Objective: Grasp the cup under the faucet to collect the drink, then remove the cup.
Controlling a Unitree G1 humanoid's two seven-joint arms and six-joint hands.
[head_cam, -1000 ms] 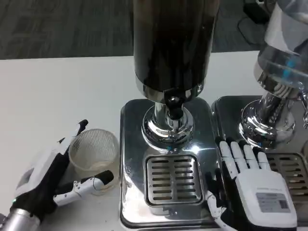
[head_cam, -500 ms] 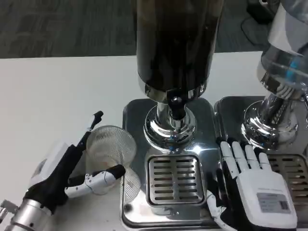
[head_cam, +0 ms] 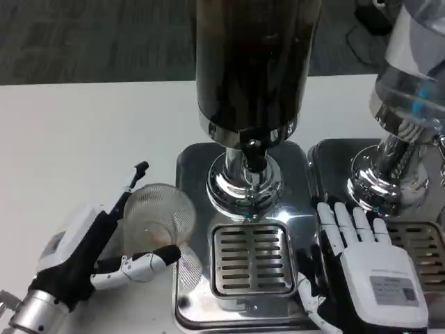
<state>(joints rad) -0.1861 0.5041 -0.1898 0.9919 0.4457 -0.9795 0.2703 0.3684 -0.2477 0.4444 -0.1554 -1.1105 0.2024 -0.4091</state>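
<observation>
A clear ribbed plastic cup (head_cam: 158, 221) stands at the left edge of the steel dispenser base (head_cam: 243, 174), with a little liquid at its bottom. My left hand (head_cam: 90, 254) holds it, with fingers on both sides of the cup. The dark drink dispenser (head_cam: 254, 62) rises at the centre, and its faucet (head_cam: 252, 154) hangs above the slotted drip grate (head_cam: 252, 259). The cup is left of the faucet, not under it. My right hand (head_cam: 365, 268) rests flat and open on the base, right of the grate, fingers stretched forward.
A second dispenser (head_cam: 410, 90) with a clear tank stands at the right on its own steel tray (head_cam: 424, 243). White table (head_cam: 83, 139) stretches to the left and behind the cup.
My left hand has carried the cup to the right, from the table up to the left edge of the dispenser base. The right hand has stayed put.
</observation>
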